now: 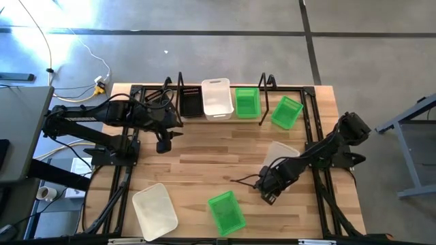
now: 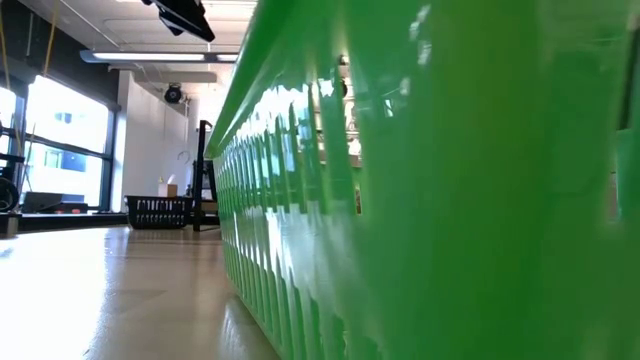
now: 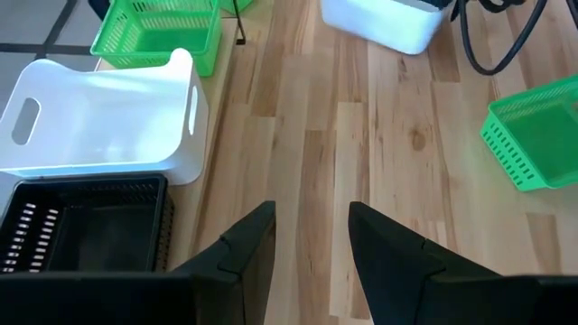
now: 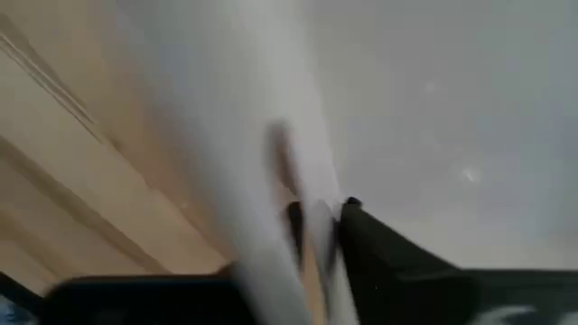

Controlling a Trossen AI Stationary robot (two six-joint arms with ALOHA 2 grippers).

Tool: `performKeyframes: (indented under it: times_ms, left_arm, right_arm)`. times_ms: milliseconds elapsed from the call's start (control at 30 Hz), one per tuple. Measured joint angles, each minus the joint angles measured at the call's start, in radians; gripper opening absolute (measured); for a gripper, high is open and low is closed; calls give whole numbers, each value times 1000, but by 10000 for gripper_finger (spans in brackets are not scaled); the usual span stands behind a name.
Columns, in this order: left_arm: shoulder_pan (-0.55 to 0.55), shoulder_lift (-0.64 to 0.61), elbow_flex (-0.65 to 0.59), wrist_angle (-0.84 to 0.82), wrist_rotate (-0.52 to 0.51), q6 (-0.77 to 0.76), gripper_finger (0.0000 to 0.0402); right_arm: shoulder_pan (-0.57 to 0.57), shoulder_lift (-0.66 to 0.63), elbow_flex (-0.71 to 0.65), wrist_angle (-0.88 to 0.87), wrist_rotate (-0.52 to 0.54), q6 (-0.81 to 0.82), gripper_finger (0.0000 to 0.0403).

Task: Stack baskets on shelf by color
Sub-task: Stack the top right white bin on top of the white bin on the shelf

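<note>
The shelf (image 1: 308,92) runs along the table's far edge with a black basket (image 1: 191,102), a white one (image 1: 216,97) and a green one (image 1: 247,102) side by side on it. Another green basket (image 1: 287,111) sits tilted by the shelf's right end. My right gripper (image 1: 271,182) is shut on a white basket (image 1: 281,151) that stands on the table at the right. My left gripper (image 3: 312,212) hangs open over bare wood near the black basket (image 3: 86,226), holding nothing. My right gripper has the white basket's side wall (image 4: 271,181) pinched at its rim between the two fingers, one finger (image 4: 379,253) inside the basket and the other outside. The fingers come from above, pointing steeply down. The basket rests with its bottom on the table.
A white basket (image 1: 154,211) and a green basket (image 1: 226,212) lie near the table's front edge; the green one (image 2: 400,200) fills the low view. Bare wood lies in the table's middle. The arms' black frame rails run along both sides.
</note>
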Motion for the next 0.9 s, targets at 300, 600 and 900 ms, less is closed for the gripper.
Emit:
performKeyframes:
  times_ms: [300, 600, 900]
  left_arm:
    - [0, 0, 0, 0, -23, -2, 131]
    - [0, 0, 0, 0, -34, -18, 131]
    - [2, 1, 0, 0, -190, -148, 131]
  right_arm:
    - [0, -4, 95, -1, 25, 15, 5]
    - [-46, -5, 272, 0, 140, -68, 1]
    - [-172, -5, 450, -4, 215, -315, 0]
